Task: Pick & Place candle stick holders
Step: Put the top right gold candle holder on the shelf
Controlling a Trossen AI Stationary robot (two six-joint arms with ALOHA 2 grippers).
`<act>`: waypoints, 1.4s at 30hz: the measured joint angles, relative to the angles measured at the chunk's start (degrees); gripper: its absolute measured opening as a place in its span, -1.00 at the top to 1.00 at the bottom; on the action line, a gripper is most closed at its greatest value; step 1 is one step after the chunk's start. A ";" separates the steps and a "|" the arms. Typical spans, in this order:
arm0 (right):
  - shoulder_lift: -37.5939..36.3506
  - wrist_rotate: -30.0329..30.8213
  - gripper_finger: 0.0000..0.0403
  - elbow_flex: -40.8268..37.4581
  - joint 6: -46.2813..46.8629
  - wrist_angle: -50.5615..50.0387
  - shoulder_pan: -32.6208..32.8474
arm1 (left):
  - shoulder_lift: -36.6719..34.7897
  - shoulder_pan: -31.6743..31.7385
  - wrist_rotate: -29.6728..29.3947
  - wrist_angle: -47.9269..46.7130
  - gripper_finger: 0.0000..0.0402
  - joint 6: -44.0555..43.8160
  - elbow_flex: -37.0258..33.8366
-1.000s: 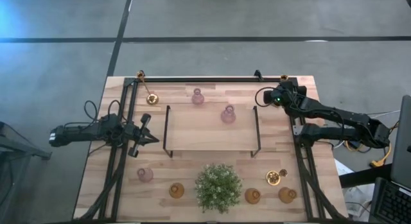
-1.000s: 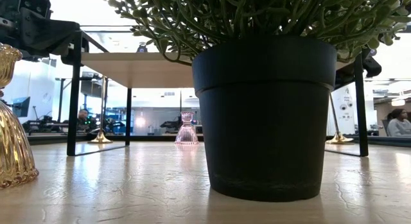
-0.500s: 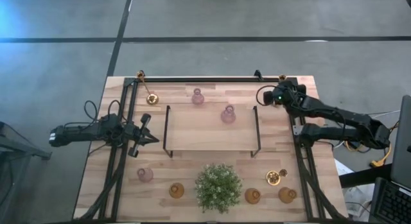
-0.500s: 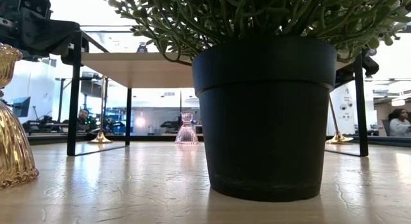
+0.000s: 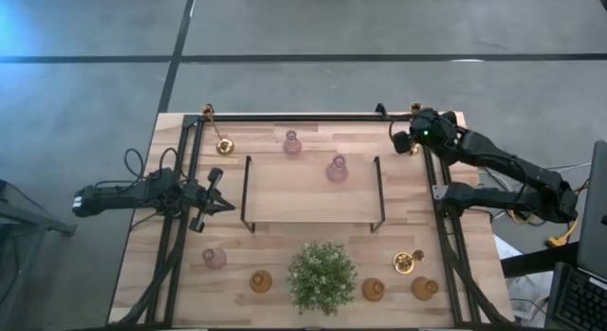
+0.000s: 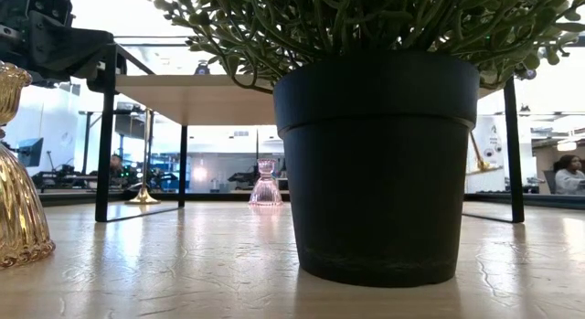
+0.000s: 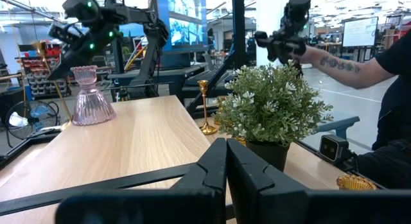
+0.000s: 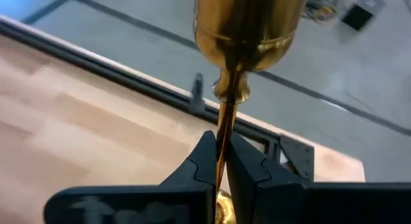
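The right gripper [image 8: 219, 161] has its fingers closed on the thin stem of a brass candle stick holder [image 8: 247, 31] at the far right corner of the counter [image 5: 303, 193], where the high view shows the holder's cup and part of its base sticking out past the dark wrist [image 5: 427, 134]. The left gripper [image 7: 225, 172] waits at the counter's left side with its fingers pressed together, holding nothing. The risk, as I judge it, is the stem itself: it is slim and smooth, so the holder could swing or slip through the pinch, and a tilted base could catch the black frame rail [image 5: 303, 117] just beside it. The right wrist view shows the pinch on the stem; the high view hides it but places the pink glass holders [image 5: 337, 169], amber glass holders [image 5: 373, 289] and the potted plant [image 5: 322, 276].
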 joint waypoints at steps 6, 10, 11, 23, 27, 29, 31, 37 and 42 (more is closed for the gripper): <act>-2.41 -7.18 0.96 8.60 -8.18 -3.07 -0.01 | 0.00 -0.01 0.01 0.00 0.94 0.00 0.00; -3.91 -18.46 0.96 14.57 -15.73 -3.58 0.05 | 0.00 -0.02 0.01 0.01 0.94 -0.01 -0.01; -4.06 -20.73 0.96 16.04 -16.91 -3.93 0.07 | 0.00 0.00 0.01 0.01 0.94 -0.01 -0.01; -2.16 -37.18 0.96 30.19 -18.67 -6.14 0.44 | 0.00 0.00 0.01 0.01 0.94 -0.01 -0.01; 1.71 -40.05 0.96 31.08 -17.47 -6.09 3.14 | 0.00 -0.02 0.01 -0.01 0.94 -0.01 0.01; 4.24 -40.13 0.96 31.08 -17.86 -6.09 4.97 | 0.00 -0.01 0.01 0.01 0.94 -0.01 0.01; 6.59 -40.39 0.96 30.94 -18.52 -6.16 6.32 | 0.00 -0.01 0.01 -0.01 0.94 -0.01 0.01; 11.43 -42.96 0.96 32.09 -19.20 -5.94 9.73 | 0.00 -0.02 0.01 0.01 0.94 0.00 -0.01; 12.89 -43.33 0.96 32.61 -19.17 -5.88 12.64 | 0.00 0.00 0.01 0.01 0.94 0.00 -0.01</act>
